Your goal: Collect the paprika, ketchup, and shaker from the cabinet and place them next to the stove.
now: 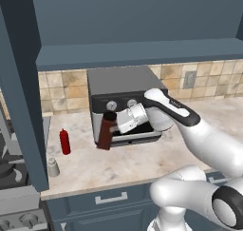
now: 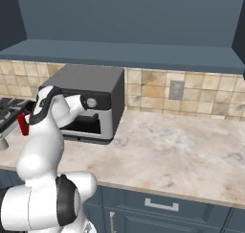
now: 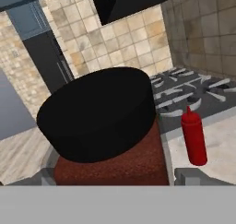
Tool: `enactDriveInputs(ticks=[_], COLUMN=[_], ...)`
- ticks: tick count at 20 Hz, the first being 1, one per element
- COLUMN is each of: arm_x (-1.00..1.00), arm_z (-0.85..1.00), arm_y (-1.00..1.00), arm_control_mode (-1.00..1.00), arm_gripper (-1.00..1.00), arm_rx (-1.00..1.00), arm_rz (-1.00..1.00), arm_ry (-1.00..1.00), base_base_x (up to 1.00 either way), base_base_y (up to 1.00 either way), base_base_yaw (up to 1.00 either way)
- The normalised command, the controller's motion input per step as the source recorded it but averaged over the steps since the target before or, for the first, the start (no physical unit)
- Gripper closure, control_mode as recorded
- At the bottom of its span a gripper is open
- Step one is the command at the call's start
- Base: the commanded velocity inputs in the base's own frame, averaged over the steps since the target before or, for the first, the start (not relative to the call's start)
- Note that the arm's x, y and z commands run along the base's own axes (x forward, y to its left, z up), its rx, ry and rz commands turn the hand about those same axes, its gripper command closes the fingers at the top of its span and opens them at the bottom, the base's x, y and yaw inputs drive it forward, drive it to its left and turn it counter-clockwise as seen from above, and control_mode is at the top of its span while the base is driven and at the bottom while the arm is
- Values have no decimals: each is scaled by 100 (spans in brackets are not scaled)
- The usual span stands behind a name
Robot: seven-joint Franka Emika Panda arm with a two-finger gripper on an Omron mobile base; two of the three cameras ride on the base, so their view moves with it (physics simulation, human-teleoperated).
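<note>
The paprika (image 1: 106, 131), a dark reddish-brown jar with a black cap, hangs tilted just in front of the toaster oven, above the counter. My gripper (image 1: 111, 124) is shut on it. In the hand view its black cap (image 3: 97, 117) looms large, with the brown body between my fingertips (image 3: 46, 176). The ketchup (image 1: 65, 141) stands upright on the counter to the left, also seen as the red ketchup bottle (image 3: 193, 138) beside the stove (image 3: 193, 91). The small pale shaker (image 1: 53, 167) stands at the counter's left end, next to the stove (image 1: 14, 182). The dark blue cabinet (image 1: 133, 21) spans overhead.
A silver boxy toaster oven (image 1: 121, 85) sits against the tiled backsplash, right behind the jar. A tall dark blue cabinet door hangs open on the left. Marble counter (image 2: 182, 145) stretches to the right. Blue drawers with white handles (image 1: 111, 197) run below.
</note>
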Motion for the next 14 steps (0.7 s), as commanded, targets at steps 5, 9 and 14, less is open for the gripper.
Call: enactDriveInputs(ticks=[5,9,14], arm_x=[-42,-48,-17], arm_z=[-37,-34,-15], arm_y=[52,29,27], arm_control_mode=[-100,-100,-100], arm_gripper=[100,100,100], arm_rx=[0,0,-1], arm_rz=[7,1,0], arm_ry=[1,-3,-2], base_base_x=[0,0,0], base_base_y=[0,0,0], base_base_yaw=[0,0,0])
